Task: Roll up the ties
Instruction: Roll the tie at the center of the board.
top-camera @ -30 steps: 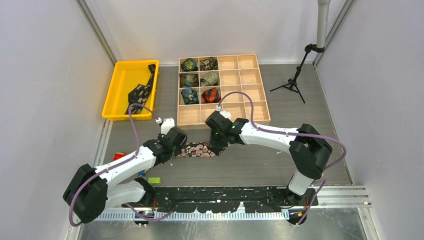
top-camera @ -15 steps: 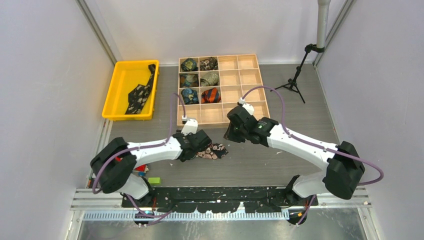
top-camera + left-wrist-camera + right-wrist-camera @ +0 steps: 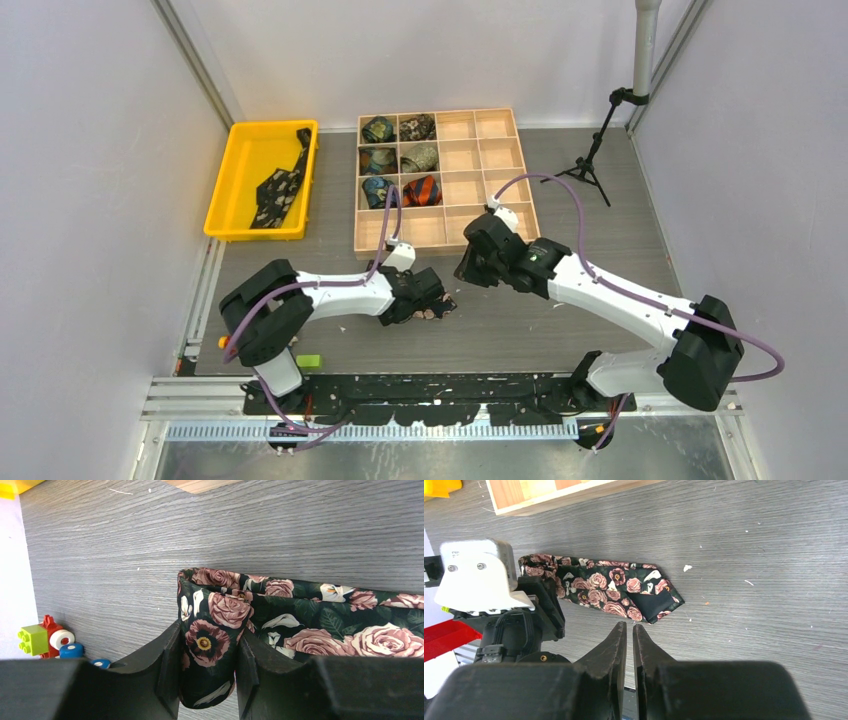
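Note:
A dark tie with pink-cream roses lies on the grey table in front of the wooden box. My left gripper is shut on its doubled-over left end. In the left wrist view the fabric bulges between the two black fingers, and the rest of the tie runs off to the right. My right gripper hovers just right of the tie. In its own view the right gripper is shut and holds nothing, just short of the tie's pointed tip. A second tie, black with pale dots, lies in the yellow bin.
The yellow bin stands at the back left. The wooden compartment box holds several rolled ties in its left cells. A small tripod stands at the back right. Toy bricks and a green brick lie near the left front.
My left gripper has carried the tie's end to the right, so the tie now lies shorter and bunched. My right gripper has risen and moved a little to the right.

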`<state>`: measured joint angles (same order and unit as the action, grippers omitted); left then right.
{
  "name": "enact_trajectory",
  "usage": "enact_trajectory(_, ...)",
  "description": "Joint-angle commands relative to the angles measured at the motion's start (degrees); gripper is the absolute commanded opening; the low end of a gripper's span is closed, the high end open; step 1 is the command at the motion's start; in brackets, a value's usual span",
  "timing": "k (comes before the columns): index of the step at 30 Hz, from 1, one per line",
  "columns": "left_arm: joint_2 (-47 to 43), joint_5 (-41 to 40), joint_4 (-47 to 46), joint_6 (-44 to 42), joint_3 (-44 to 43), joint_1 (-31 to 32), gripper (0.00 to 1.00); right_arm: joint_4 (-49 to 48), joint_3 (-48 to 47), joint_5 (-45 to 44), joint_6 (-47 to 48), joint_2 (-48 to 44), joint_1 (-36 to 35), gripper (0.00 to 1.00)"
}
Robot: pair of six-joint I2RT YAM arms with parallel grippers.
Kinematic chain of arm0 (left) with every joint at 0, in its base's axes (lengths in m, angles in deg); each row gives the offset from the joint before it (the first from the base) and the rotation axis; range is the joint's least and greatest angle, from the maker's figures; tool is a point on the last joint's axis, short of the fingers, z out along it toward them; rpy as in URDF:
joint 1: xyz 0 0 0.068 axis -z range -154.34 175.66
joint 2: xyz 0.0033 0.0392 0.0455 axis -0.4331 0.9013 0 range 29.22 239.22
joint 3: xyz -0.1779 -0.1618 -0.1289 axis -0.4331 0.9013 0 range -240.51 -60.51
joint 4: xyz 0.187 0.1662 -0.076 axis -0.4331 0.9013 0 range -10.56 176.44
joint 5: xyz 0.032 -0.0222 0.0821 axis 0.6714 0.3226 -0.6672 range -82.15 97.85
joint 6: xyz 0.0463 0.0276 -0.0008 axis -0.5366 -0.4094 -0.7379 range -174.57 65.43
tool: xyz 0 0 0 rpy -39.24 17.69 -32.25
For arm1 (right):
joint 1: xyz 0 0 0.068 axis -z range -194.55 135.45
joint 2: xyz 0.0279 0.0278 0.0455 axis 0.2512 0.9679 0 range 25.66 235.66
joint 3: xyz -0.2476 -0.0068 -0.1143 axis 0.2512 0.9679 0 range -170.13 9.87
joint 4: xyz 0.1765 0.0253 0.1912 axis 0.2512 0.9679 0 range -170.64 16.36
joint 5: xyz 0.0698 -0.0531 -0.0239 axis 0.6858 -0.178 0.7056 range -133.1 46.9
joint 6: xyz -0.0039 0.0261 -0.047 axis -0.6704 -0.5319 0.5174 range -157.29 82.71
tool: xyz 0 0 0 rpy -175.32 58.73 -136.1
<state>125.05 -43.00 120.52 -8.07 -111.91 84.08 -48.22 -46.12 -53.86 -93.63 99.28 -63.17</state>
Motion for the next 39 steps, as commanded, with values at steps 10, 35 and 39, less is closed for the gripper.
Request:
enact_trajectory(10,-1.3,2.5,2.2,2.4,-4.2,1.7,0.55,0.7,-1.7,-1.8,-0.8,-2.0,0.1,0.16)
enact_trajectory(35,-20.0,4.4,8.3,-1.7,-2.4,1.6,0.61,-2.4,-9.1,3.8,-0.4,6.1,-0.2,0.15)
enact_trajectory(39,-27.9,5.5,9.2,-3.8,-0.1,-0.8,0.62,-4.1,-12.1,5.9,-0.5,10.4,-1.3,0.15)
